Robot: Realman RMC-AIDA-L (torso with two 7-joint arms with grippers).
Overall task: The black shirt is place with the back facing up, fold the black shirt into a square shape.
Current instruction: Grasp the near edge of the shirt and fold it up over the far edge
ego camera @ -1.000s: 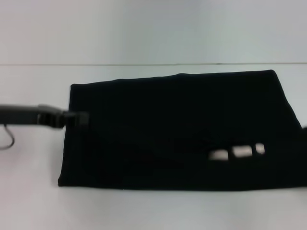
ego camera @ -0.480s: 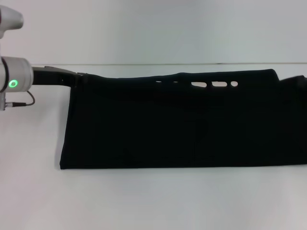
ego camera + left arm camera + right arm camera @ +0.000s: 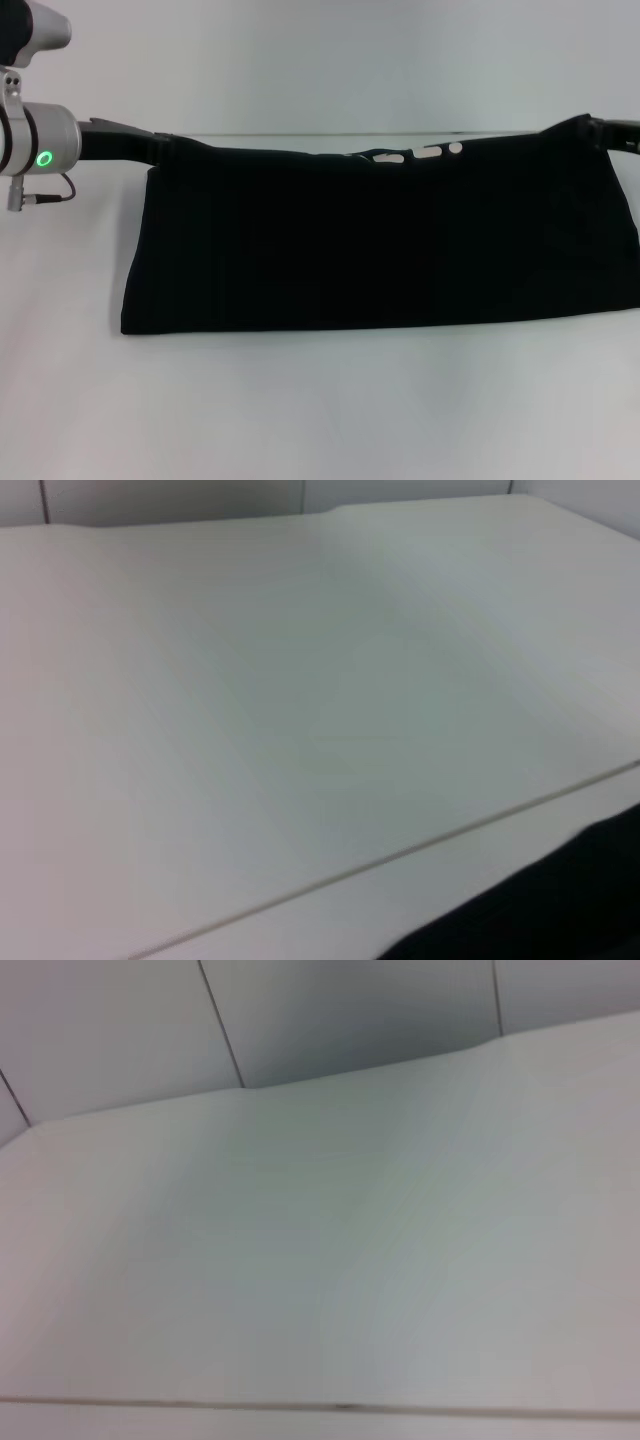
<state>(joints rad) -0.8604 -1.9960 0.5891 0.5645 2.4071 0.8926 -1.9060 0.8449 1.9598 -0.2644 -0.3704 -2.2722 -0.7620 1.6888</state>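
Note:
The black shirt lies across the white table as a wide folded band. White lettering shows at its far edge. My left gripper is shut on the shirt's far left corner. My right gripper is shut on the far right corner, which is raised a little. The far edge hangs stretched between them and sags slightly in the middle. A bit of the black shirt shows in the left wrist view. The right wrist view shows no shirt.
The bare white table top stretches beyond the shirt to a pale wall. The left arm's silver link with a green light reaches in from the left edge.
Both grippers have carried the shirt's lettered edge from the near side over to the far side. The near fold has slid away from me and the band is narrower.

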